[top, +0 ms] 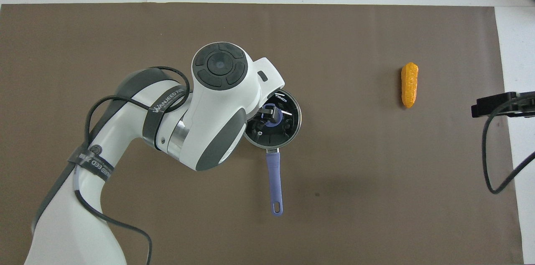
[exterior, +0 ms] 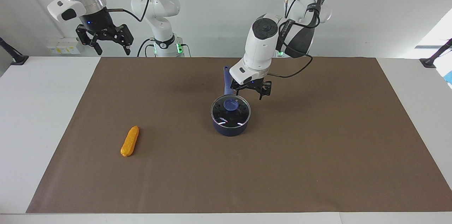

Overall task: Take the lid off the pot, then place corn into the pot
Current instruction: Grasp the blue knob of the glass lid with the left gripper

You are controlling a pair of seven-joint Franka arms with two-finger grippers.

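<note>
The dark navy pot (exterior: 229,129) stands mid-table with the clear glass lid (exterior: 241,113) on it; the lid's blue knob (exterior: 231,104) is free. The pot's blue handle (exterior: 226,80) points toward the robots. My left gripper (exterior: 249,92) is open and hovers just above the lid, off to one side of the knob, not touching. In the overhead view the left gripper (top: 277,116) covers the knob over the lid (top: 294,111), and the handle (top: 274,181) is visible. The orange-yellow corn (exterior: 130,141) (top: 409,85) lies on the mat toward the right arm's end. My right gripper (exterior: 105,44) waits, open, raised by its base.
A brown mat (exterior: 317,153) covers most of the white table (exterior: 31,118). The left arm's cable (exterior: 296,70) hangs over the mat near the pot. A black part of the right hand (top: 499,105) and its cable show at the overhead view's edge.
</note>
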